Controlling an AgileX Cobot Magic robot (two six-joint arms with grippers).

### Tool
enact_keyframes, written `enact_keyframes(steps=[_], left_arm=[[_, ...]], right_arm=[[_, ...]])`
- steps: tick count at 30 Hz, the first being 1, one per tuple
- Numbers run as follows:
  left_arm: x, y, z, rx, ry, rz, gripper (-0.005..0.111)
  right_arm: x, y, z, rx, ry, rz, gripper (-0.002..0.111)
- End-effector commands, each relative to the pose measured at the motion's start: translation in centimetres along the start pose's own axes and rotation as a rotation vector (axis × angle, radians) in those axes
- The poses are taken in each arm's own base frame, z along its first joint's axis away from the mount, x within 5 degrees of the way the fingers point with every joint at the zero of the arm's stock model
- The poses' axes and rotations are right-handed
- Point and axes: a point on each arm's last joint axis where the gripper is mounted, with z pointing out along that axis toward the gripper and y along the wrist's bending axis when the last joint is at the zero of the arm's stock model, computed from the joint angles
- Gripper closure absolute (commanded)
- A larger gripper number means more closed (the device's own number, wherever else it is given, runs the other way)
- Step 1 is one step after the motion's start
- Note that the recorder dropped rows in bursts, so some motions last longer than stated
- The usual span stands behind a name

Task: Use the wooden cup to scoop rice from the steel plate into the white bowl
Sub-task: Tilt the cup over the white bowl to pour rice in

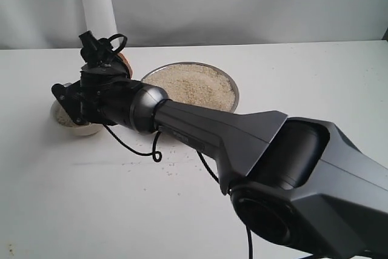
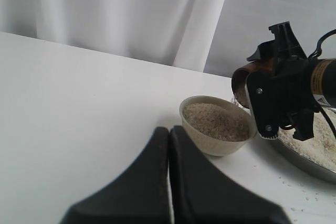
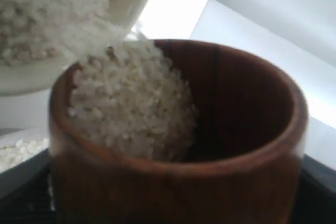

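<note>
My right gripper reaches across to the left, shut on the wooden cup. It holds the cup tipped above the white bowl. In the right wrist view, rice slides out of the cup and streams into the bowl. The steel plate behind holds a wide heap of rice. In the left wrist view my left gripper is shut and empty, well above the table just short of the bowl, which is nearly full of rice.
Loose grains lie scattered on the white table in front of the plate. A black cable loops down from the right arm onto the table. A white curtain hangs behind the table's far edge.
</note>
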Motion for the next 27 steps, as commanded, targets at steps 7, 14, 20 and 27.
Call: enact_keyframes(steps=[7, 14, 20, 27], left_arm=[[0.0, 0.0, 0.0, 0.006, 0.0, -0.006, 0.107], [0.0, 0.0, 0.0, 0.006, 0.0, -0.006, 0.107], [0.0, 0.0, 0.0, 0.006, 0.0, -0.006, 0.107], [0.0, 0.0, 0.0, 0.006, 0.0, -0.006, 0.107]], right_arm=[[-1.0, -1.2, -1.1, 0.085, -0.017, -0.06, 0.108], [-1.3, -1.6, -1.3, 0.125, -0.032, -0.101, 0.108], [-1.6, -1.7, -1.3, 0.141, -0.053, -0.172, 0.108], [-1.6, -1.7, -1.3, 0.146, -0.056, -0.219, 0.108]])
